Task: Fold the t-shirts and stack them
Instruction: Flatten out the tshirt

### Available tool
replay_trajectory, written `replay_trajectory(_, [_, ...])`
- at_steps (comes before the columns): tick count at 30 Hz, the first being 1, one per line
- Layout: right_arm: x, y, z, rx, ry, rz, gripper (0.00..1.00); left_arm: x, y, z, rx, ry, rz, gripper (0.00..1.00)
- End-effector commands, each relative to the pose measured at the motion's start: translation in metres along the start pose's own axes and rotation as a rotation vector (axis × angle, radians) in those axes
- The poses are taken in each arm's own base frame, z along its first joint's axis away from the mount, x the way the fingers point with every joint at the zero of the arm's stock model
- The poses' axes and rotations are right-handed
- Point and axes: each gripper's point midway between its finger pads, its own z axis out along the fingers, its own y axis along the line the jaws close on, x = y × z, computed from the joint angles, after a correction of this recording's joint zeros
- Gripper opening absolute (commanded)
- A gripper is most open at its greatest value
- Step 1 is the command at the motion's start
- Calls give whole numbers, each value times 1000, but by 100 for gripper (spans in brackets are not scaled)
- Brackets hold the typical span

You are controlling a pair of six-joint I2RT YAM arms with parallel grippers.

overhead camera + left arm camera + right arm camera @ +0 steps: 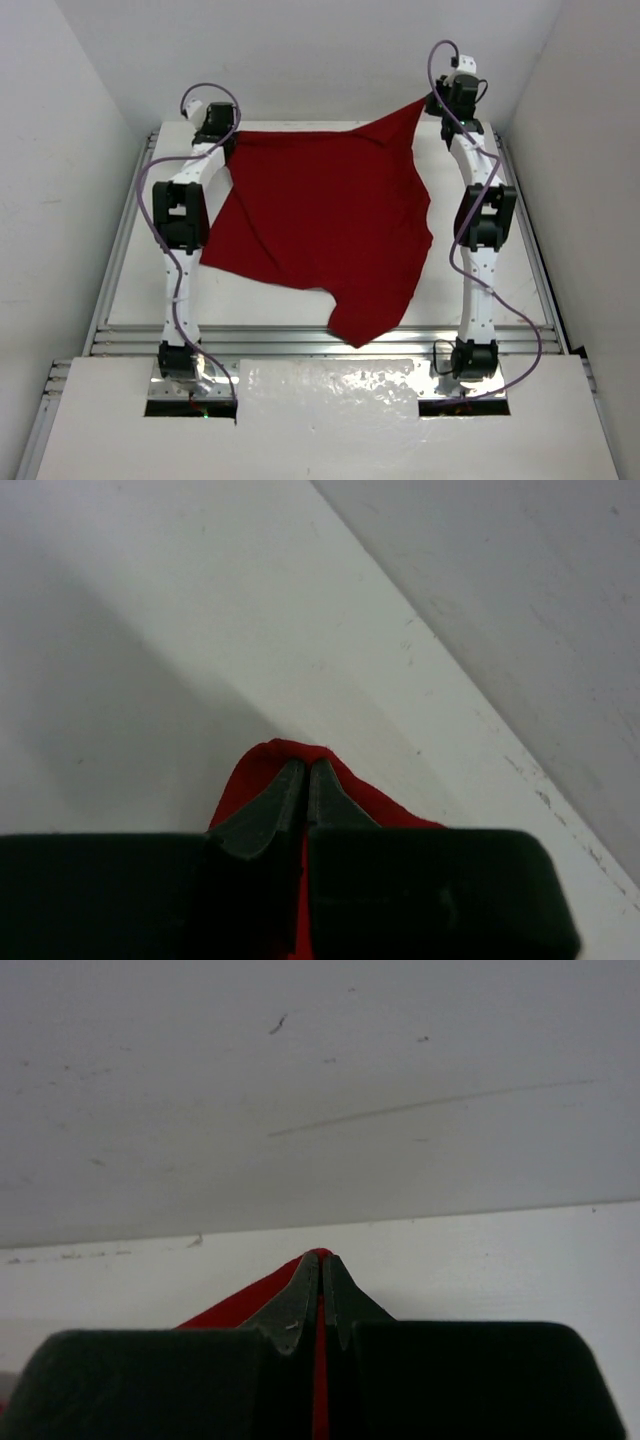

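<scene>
While the t-shirt (320, 230) is stretched between your two arms, it is held at its two far corners. It is plain dark red and spreads over the middle of the table (250, 305). Its far edge runs left to right, and the far right corner is drawn into a taut peak. Its near part narrows to a rumpled point that reaches the metal rail (300, 340) at the near side of the table. Whether the middle of the cloth rests on the table or hangs clear cannot be told from above.

Your left end effector (305, 780) has its fingers together, clamped on a fold of the red fabric at the far left of the table. Your right end effector (322, 1270) is likewise closed on a thin red edge at the far right, close to the white wall (320, 1080). Both arms reach from their near bases along either side of the garment.
</scene>
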Motion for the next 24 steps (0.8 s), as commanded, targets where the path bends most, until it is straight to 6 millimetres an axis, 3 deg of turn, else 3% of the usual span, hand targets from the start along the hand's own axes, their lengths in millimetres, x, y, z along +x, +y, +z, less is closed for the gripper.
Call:
replay_trajectory(1, [-57, 21, 4, -76, -201, 5, 0, -42, -21, 10, 53, -111, -19, 0])
replay_trajectory(5, [-46, 23, 10, -100, -202, -6, 0, -58, -24, 10, 63, -173, 3, 0])
replay_trajectory(12, [-16, 40, 21, -157, -169, -9, 0, -80, 5, -2, -46, -276, -2, 0])
replay_trajectory(19, [-20, 52, 16, -185, -163, 0, 0, -111, 23, -2, -119, -347, 16, 0])
replay_trajectory(24, [-17, 47, 8, -171, -123, 22, 0, -135, 19, -18, -126, -397, 34, 0])
